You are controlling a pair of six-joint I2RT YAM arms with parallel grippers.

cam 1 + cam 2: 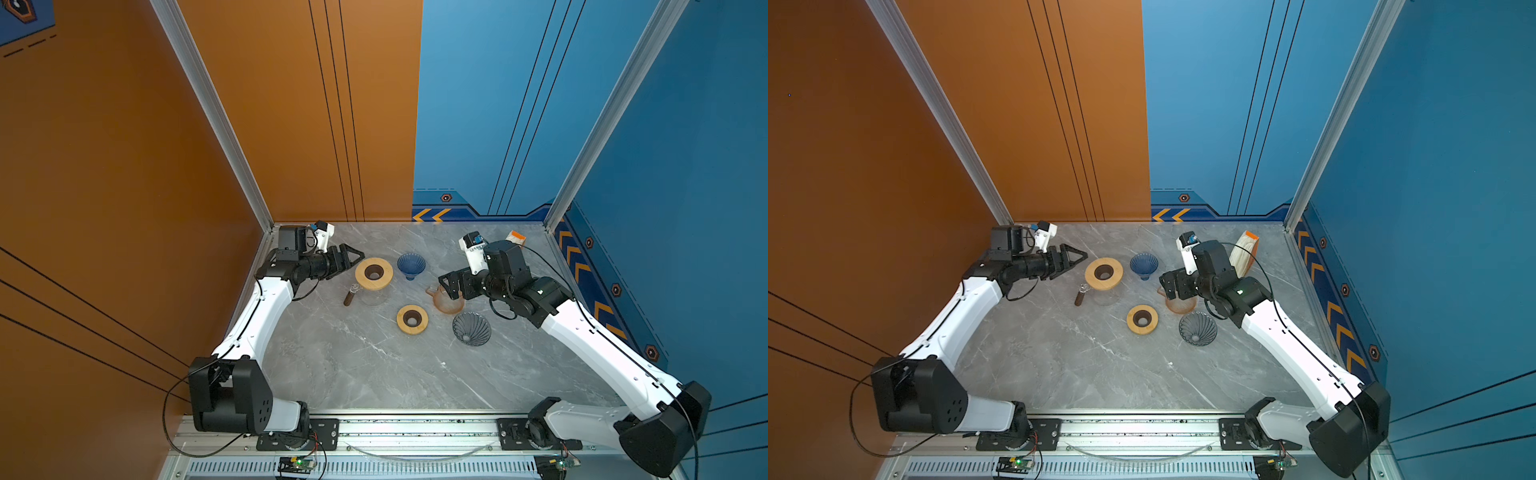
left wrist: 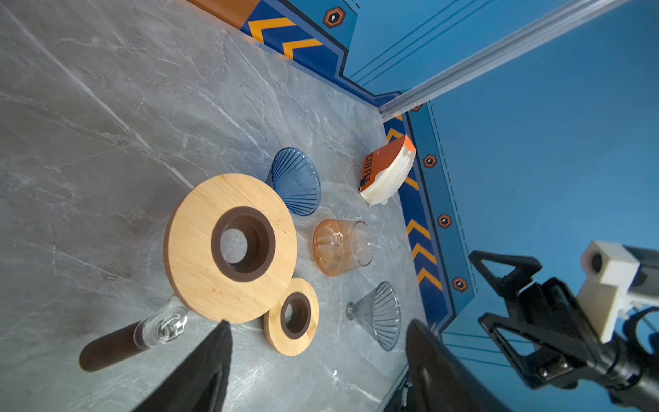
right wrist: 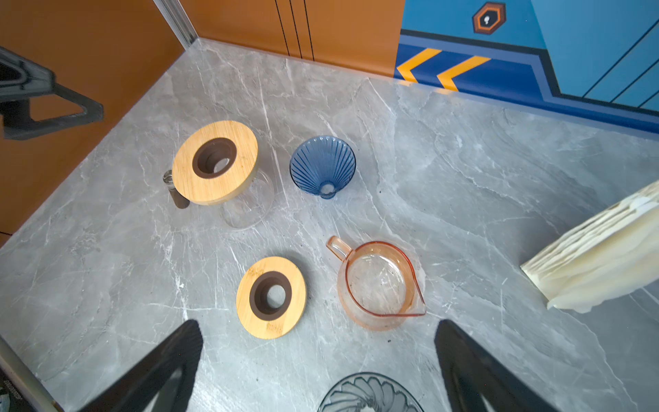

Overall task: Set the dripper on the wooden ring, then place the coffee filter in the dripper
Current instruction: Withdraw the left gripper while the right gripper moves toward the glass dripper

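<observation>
Coffee filters (image 3: 599, 264) stand stacked at the far edge of the desk (image 3: 463, 160), untouched; both jaws gape wide, empty; the right should pinch one sheet's edge, not several.

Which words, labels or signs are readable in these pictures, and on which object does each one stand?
"COFFEE": black letters on the orange side of the coffee filter box, left wrist view.
Faint marks on the smaller wooden ring: only wood grain, no words.
Yellow chevrons and hexagon badges on the blue wall trim: signs only, no words.
</observation>
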